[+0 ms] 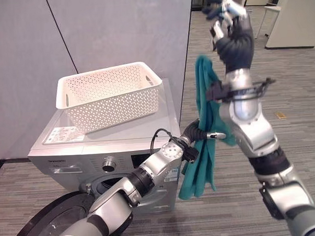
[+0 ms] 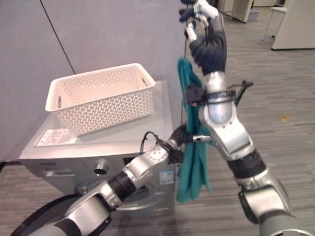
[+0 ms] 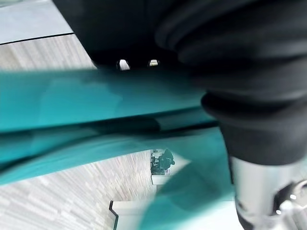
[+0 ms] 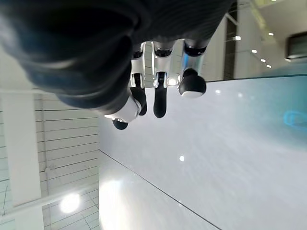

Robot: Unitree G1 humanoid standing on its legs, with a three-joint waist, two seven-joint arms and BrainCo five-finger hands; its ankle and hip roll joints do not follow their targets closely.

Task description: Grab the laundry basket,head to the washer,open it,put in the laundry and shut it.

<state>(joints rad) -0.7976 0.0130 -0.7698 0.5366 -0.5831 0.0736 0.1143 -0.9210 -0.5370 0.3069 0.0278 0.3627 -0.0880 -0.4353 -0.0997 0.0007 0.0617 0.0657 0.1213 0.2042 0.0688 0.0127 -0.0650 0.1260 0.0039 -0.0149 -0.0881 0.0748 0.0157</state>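
1. Washer (image 1: 104,146): door (image 1: 52,222) swung open at its front lower edge.
2. Laundry basket (image 1: 110,95): parked on washer's top.
3. Teal garment (image 1: 205,142): hanging off washer's right edge, beside the raised right arm, not loaded.
4. Right hand (image 1: 230,22): fingers curled, empty.
5. Left hand (image 1: 196,132): buried in the cloth; grip cannot be told.

the laundry basket (image 1: 109,95) is sitting on top of the washer (image 1: 122,145), whose door (image 1: 47,224) is lying open low at the front left, while a garment (image 1: 205,131) is hanging just right of the washer.
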